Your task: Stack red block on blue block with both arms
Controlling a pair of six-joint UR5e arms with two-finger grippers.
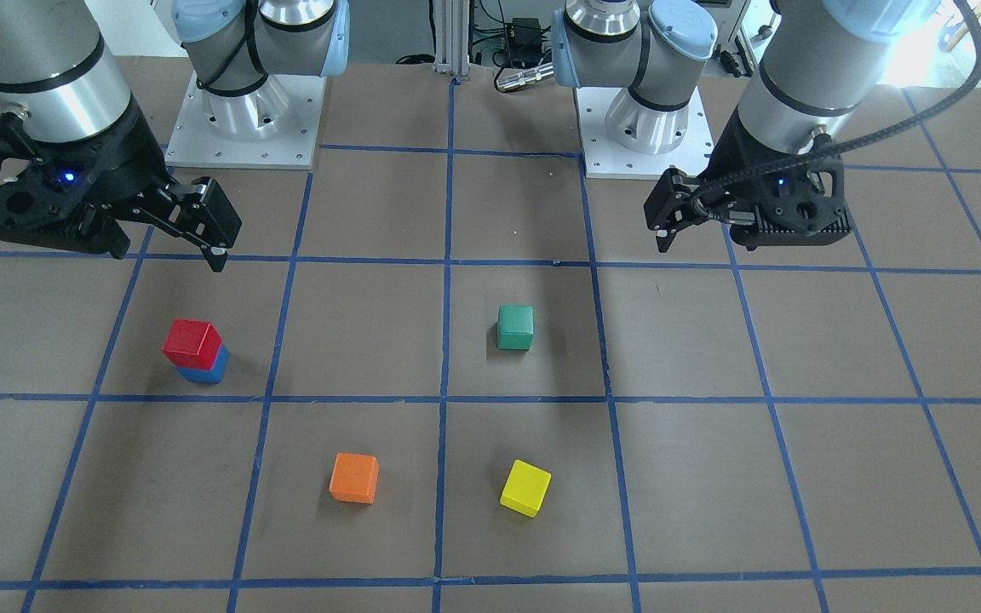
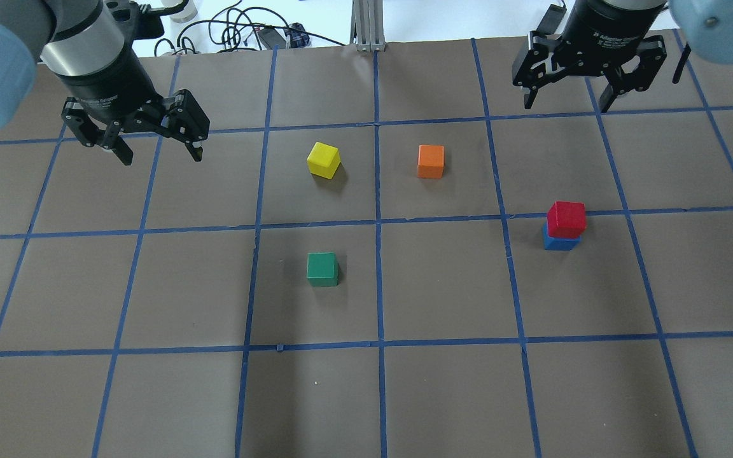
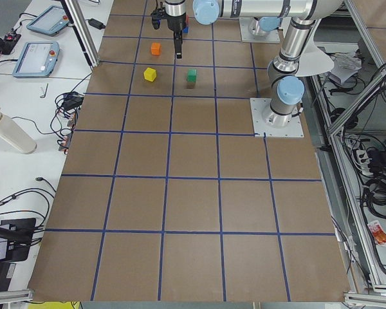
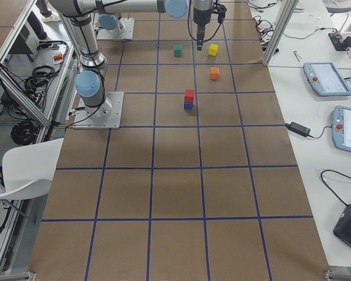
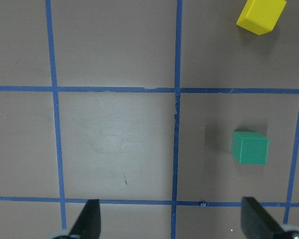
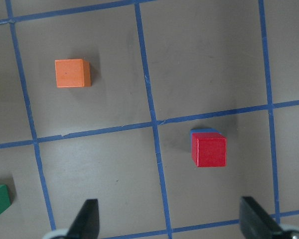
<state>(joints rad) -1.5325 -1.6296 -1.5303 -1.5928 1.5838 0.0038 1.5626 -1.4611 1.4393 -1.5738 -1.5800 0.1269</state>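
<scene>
Your left gripper (image 2: 161,156) sits upper left in the overhead view, fingers spread wide with nothing between them, held above the brown table (image 2: 443,394) and well apart from every cube. Moving right along the upper-middle band: yellow block (image 2: 323,159), turned a little against the blue tape grid (image 2: 377,191), then orange block (image 2: 431,161) just across the centre vertical tape line, squared to the grid. Below the yellow one, past a horizontal tape line, green block (image 2: 322,269) stands alone at centre-left. Right of centre you find the red block (image 2: 566,219) resting on top of the blue block (image 2: 557,244). The pair stands free, close under a horizontal tape line, and only the blue cube's lower front shows beneath the red. Right wrist view, right of centre: red top face, with a thin sliver of blue along its upper edge. Your right gripper (image 2: 565,102) is upper right in the overhead view, jaws likewise wide apart and empty, above the table and well apart from the stack, farther up the frame. Left wrist view: green block right of centre, yellow block at the upper right corner, both fingertips at the bottom edge.
</scene>
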